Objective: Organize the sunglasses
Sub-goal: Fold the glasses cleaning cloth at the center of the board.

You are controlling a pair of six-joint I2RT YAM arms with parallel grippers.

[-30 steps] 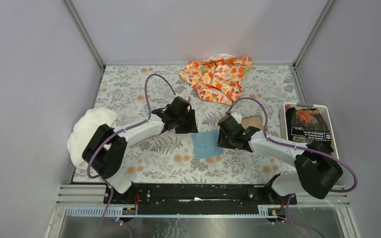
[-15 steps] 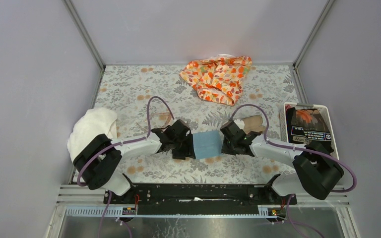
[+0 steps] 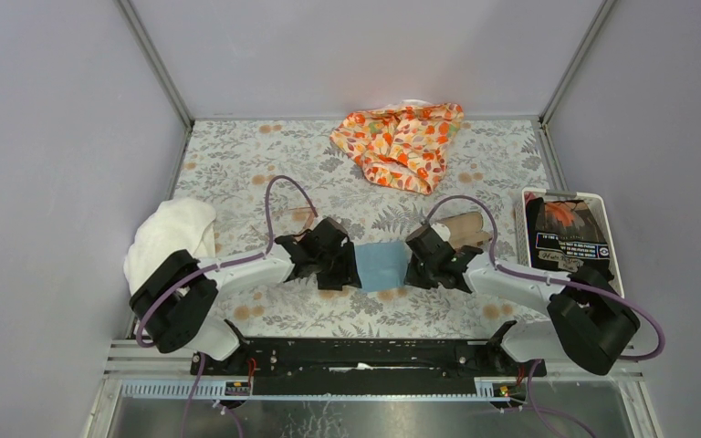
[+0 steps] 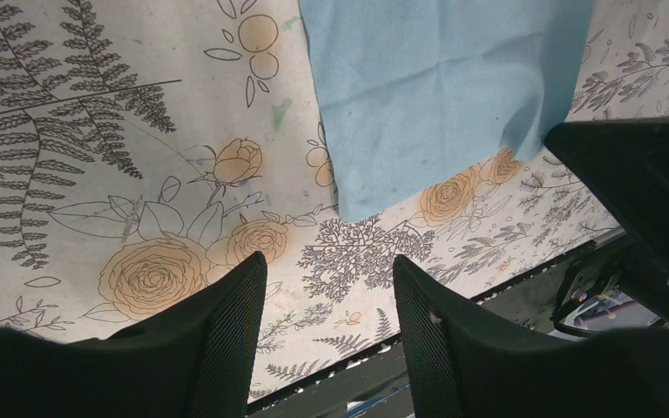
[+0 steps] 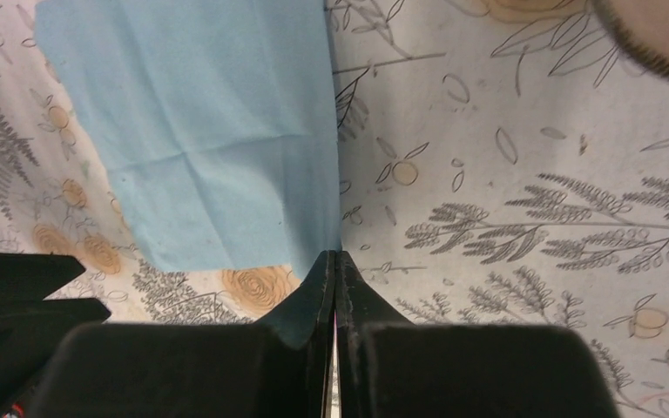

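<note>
Barely visible sunglasses (image 3: 294, 216), orientation indiscernible

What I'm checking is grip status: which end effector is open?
The left end effector: its fingers stand apart, while the right end effector is pinched shut on the blue cloth.

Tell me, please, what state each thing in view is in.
sunglasses: lying free, untouched; folded or not unclear.
blue cloth: spread flat, one corner pinched.
left gripper: open, empty.
right gripper: shut on the blue cloth's corner.
plaid case: lying flat; open or closed unclear.
orange cloth: crumpled.
white towel: bunched up.
</note>
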